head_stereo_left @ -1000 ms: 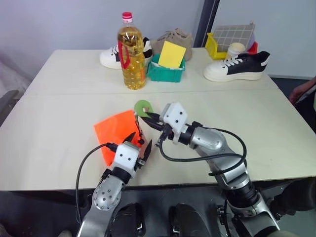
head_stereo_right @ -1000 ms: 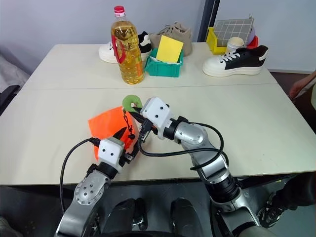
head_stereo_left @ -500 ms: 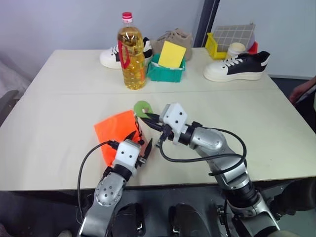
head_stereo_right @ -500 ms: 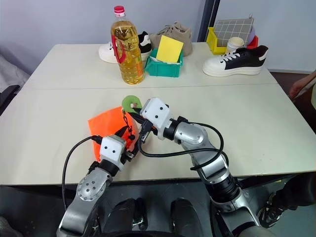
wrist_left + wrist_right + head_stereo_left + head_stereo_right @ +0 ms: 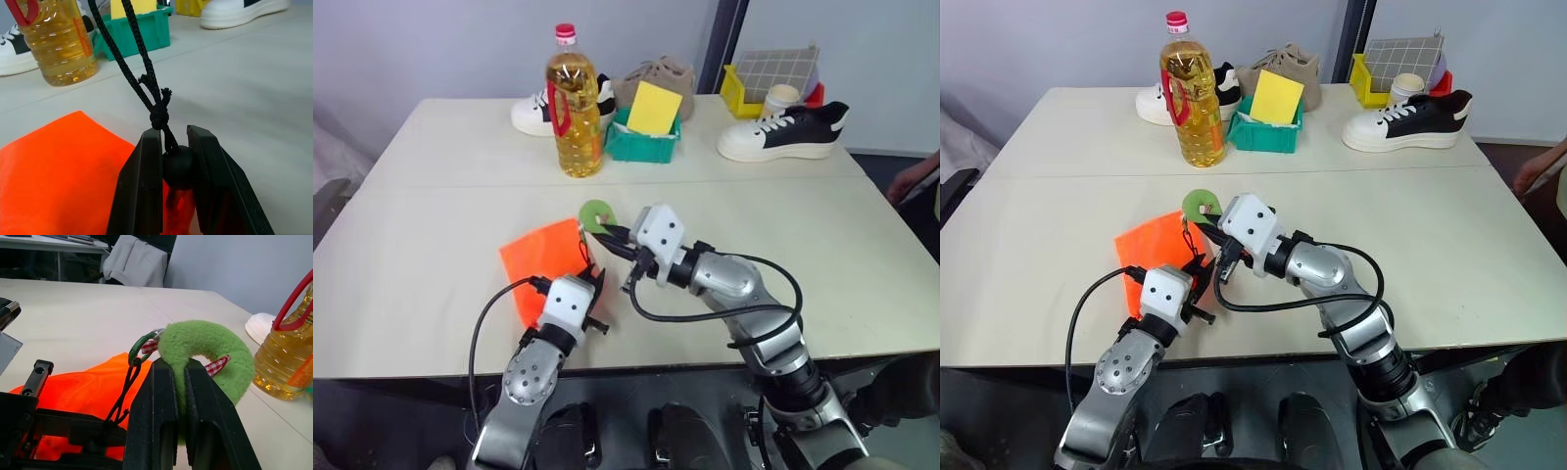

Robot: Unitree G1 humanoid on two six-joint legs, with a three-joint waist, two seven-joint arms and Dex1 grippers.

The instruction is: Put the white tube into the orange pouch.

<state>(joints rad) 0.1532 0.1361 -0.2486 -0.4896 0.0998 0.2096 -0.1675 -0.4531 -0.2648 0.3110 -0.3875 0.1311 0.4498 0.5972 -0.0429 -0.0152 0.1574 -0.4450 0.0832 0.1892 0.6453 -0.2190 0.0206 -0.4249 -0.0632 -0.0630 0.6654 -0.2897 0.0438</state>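
Since a second ago, the left tool (image 5: 175,161) has pinched shut on the black cord bead (image 5: 179,165) of the orange pouch (image 5: 540,266) lying on the desk (image 5: 431,235). Right tool (image 5: 178,396) grips the green ring (image 5: 208,357). Pouch looks not yet opened, so most remains; I cannot spot the white tube.

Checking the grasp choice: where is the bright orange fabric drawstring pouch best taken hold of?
By its drawstring hardware, from the near open end: the black cord bead and the fuzzy green ring stand proud, while the orange pouch lies flat on the table.
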